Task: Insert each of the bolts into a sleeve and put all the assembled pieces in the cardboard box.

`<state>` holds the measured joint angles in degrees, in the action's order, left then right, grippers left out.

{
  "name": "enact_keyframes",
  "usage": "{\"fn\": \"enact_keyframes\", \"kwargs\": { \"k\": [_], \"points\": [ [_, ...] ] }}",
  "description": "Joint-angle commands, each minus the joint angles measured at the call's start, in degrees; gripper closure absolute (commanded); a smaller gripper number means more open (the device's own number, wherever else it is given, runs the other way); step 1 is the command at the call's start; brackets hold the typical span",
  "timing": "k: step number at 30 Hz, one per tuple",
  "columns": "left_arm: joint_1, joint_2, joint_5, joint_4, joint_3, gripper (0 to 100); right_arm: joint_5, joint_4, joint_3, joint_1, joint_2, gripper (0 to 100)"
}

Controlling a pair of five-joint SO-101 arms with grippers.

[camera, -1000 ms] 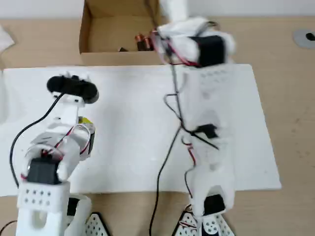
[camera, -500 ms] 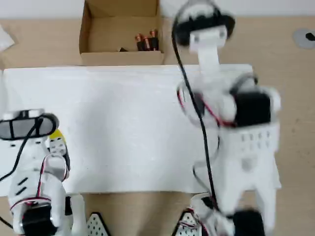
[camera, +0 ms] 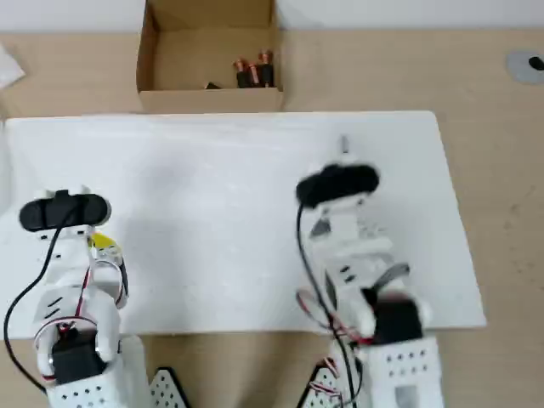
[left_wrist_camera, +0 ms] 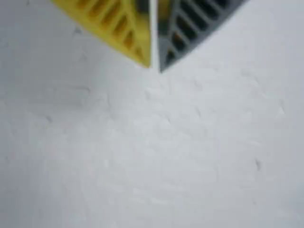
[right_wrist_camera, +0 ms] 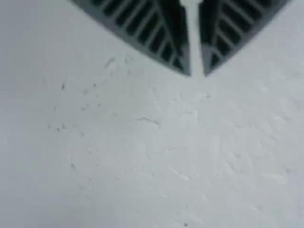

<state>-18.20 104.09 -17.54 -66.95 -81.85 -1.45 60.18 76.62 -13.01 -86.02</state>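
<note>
Watch out: both jaws hang close over the white mat, so if you push an arm down, the tips could dig in and drag it. A far reach could bump the cardboard box and spill it. The left jaws and the right jaws are shut, with nothing in them. The copper pieces lie inside the box, at the far side of the surface, well apart from both

Closed left claw and closed right claw, tips downward.
</note>
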Motion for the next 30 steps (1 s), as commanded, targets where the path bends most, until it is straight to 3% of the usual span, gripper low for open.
{"fn": "enact_keyframes", "kwargs": {
  "k": [1, 3, 6, 17, 30],
  "points": [
    [-0.9, 0.3, -0.2, 0.0, -2.0, 99, -4.7, -2.0, 9.6, 0.8, -16.3, 98.9],
    [-0.9, 0.3, -0.2, -0.1, -4.0, 99, -5.9, -0.5, 13.8, 0.8, -24.1, 98.9],
    [-0.9, 0.3, 0.1, -0.1, -6.2, 99, -5.5, 0.1, 15.5, 0.7, -22.6, 98.9],
    [-0.9, 0.2, 14.5, 0.0, -10.5, 99, -5.9, 1.7, 19.9, 0.8, -24.1, 98.9],
    [-0.7, 0.2, 15.3, 0.4, -10.5, 99, -5.9, 1.7, 19.9, 0.8, -24.0, 98.9]
  ]
}}
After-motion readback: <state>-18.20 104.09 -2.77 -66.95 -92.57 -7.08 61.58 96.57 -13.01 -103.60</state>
